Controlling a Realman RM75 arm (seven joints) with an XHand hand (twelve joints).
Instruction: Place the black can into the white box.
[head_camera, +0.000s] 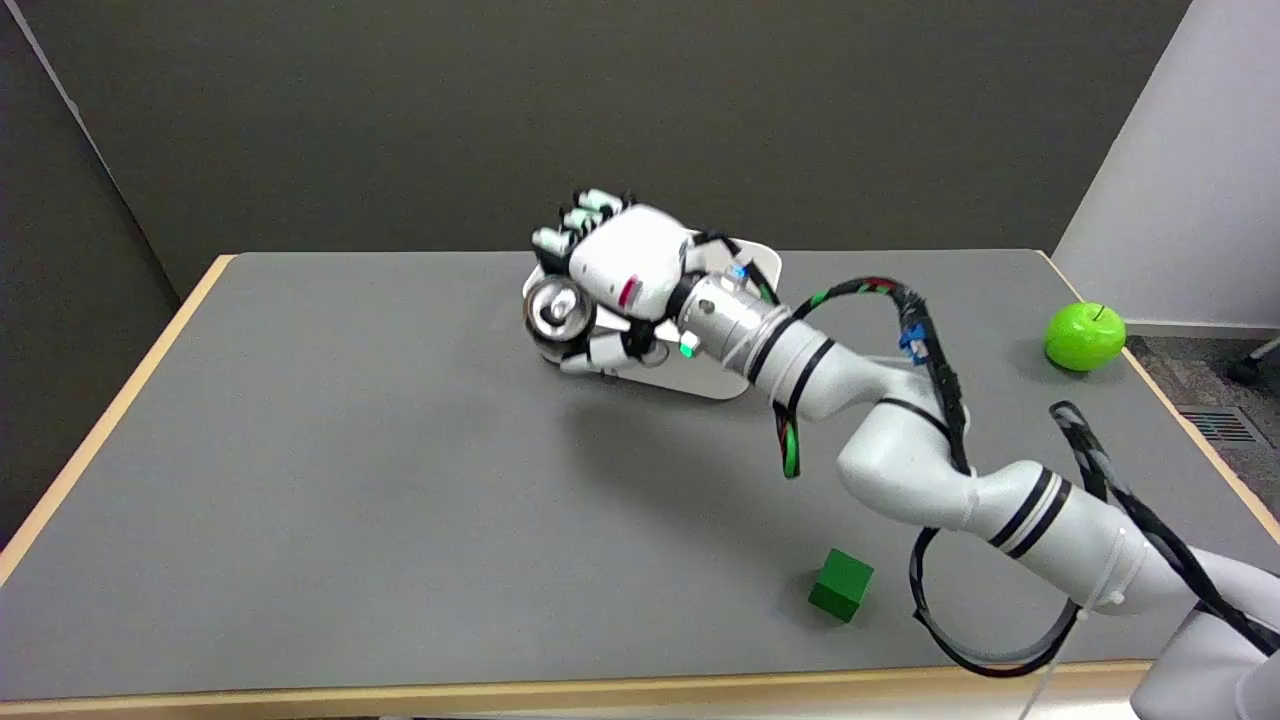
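Observation:
My right hand (625, 275) is over the far middle of the table and grips the black can (556, 314). The can's silver top faces the camera, and most of its black body is hidden by the hand. The white box (722, 377) lies right behind and under the hand and wrist; only its near rim and far right corner show. The can is at the box's left edge; I cannot tell whether it touches the box.
A green apple (1084, 337) sits near the table's right edge. A green cube (841, 584) lies near the front edge, just left of my forearm. Cables loop along the arm. Grey tabletop (330, 450) spreads to the left.

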